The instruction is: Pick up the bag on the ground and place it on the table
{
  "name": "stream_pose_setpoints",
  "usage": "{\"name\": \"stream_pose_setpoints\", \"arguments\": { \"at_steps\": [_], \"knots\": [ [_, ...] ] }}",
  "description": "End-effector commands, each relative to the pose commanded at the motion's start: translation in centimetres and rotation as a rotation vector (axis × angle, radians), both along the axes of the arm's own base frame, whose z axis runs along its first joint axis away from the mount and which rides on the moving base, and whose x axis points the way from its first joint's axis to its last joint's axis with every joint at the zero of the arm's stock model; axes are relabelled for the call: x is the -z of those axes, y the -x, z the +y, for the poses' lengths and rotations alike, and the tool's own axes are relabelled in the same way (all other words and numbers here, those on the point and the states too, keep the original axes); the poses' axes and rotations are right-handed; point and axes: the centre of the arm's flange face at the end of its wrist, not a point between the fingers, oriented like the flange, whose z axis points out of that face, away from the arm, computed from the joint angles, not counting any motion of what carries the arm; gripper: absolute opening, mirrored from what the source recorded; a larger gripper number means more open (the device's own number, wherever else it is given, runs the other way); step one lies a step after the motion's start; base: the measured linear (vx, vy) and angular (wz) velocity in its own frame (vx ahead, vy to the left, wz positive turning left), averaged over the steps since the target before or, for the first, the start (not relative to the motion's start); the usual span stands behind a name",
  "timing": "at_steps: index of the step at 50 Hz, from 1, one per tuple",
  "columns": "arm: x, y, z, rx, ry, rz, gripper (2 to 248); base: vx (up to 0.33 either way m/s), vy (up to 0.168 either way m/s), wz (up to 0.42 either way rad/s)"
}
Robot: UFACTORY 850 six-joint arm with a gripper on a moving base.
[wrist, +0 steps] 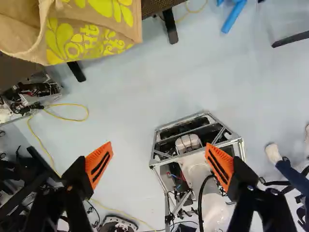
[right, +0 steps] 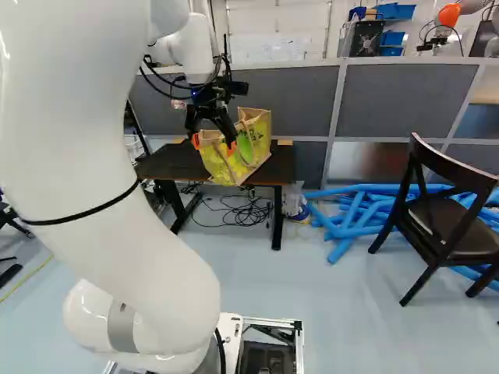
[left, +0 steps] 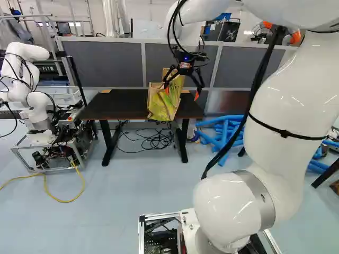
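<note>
Gripper (wrist: pixel 159 153): one, orange pads (wrist: pixel 99 165) spread wide, nothing between. Bag (left: pixel 163 100): one, slanted, at the table's (left: pixel 121 104) near edge, overhanging, apart from the pads. Judged next: descend to the bag's handles, to grasp it.

At the left of the left base view, another robot (left: pixel 33 87), white, stands on a metal-framed base, with a yellow cable (left: pixel 62 200) curving over the pale floor (left: pixel 122 211) at lower left. Grey partition panels (left: pixel 108 62) cross the upper part, and black cables (left: pixel 157 141) lie tangled near the centre. At the right of the right base view, a dark chair (right: pixel 460 243) stands beside piled blue tubes (right: pixel 348 226), with blue bins (right: pixel 396 11) at upper right.
</note>
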Motion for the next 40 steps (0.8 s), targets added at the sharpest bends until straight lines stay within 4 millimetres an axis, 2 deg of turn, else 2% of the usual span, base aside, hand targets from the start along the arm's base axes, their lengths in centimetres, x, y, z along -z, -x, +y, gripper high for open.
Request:
{"name": "stream_pose_setpoints", "arguments": {
  "at_steps": [40],
  "knots": [
    [4.7, 1.2, -0.7, -0.052, 0.003, -0.18, 247, 0.0, 0.0, 0.0]
  ]
}}
